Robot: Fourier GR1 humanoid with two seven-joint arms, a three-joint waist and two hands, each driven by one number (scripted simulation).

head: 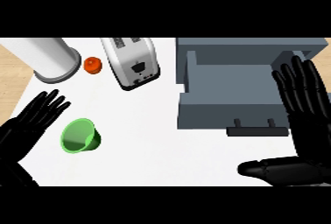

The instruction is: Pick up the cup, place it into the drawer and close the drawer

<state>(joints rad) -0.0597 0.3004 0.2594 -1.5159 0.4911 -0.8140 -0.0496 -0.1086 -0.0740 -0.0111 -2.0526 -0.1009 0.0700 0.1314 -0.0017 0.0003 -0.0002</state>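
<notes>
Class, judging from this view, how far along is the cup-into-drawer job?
Done: only that the drawer stands open. In hand: nothing; the left hand is open beside the green cup, which lies on the counter, and the right hand is open by the drawer. Left: grasping, placing, closing.

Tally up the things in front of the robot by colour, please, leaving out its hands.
Green: 1, the cup
Orange: 1, a small round thing
White or silver: 2, the tall cylinder and the toaster
Grey: 1, the open drawer
Total: 5
</notes>
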